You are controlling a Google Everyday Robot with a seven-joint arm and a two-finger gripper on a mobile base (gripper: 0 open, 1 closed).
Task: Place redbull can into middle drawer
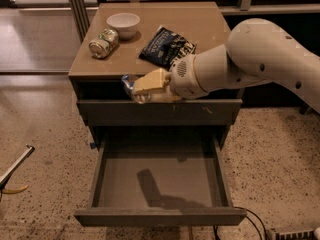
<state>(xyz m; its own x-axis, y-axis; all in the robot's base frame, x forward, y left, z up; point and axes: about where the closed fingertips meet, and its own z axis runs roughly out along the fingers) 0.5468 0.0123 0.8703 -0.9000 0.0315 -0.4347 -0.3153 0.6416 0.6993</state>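
Note:
My gripper [142, 89] hangs in front of the cabinet's front edge, left of centre, above the open middle drawer [160, 216]. Its cream fingers [150, 80] are shut on the redbull can [128, 82]. Only the can's silver-blue end sticks out to the left, and the rest is hidden in the gripper. The drawer is pulled far out and its flat grey-brown bottom [192, 169] is bare, with the arm's shadow on it. The can is well above the drawer and touches nothing.
On the cabinet top [210, 24] lie a green-and-white can [103, 42] on its side, a white bowl [123, 24] and a dark snack bag [166, 46]. A shut drawer front with pale scratches [200, 111] sits above the open one. Cables [250, 219] lie on the floor at the right.

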